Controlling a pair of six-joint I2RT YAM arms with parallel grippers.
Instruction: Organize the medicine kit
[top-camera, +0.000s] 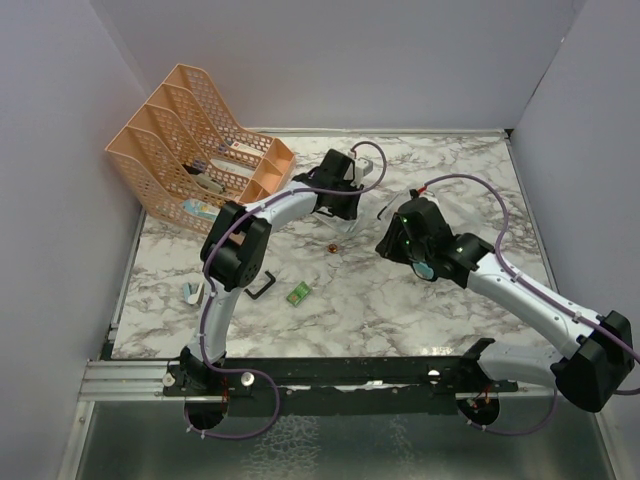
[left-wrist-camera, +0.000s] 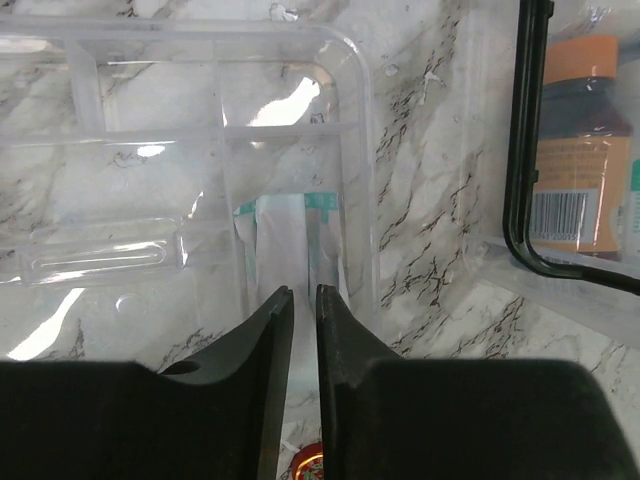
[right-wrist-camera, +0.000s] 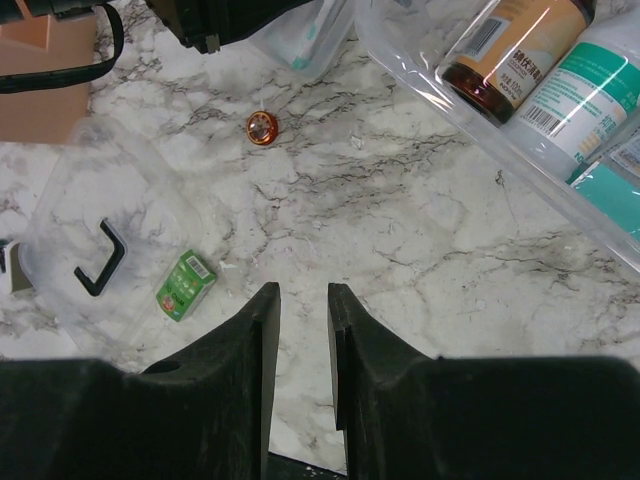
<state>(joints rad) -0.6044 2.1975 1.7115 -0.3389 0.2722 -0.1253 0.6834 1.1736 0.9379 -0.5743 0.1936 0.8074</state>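
- We find the medicine kit (right-wrist-camera: 500, 140) open at the back of the table (right-wrist-camera: 400, 220), two bottles (right-wrist-camera: 510, 40) inside.
- Its divided tray (left-wrist-camera: 200, 135) lies beside it and holds one packet (left-wrist-camera: 290, 240).
- Left to pack, we judge: a green box (right-wrist-camera: 186, 284) and an orange tin (right-wrist-camera: 260, 128).
- The left gripper (left-wrist-camera: 304, 300) is narrowly parted and empty, and so is the right gripper (right-wrist-camera: 303, 295).

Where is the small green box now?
In the top view the green box lies on the marble table, left of centre, just right of the black handle.
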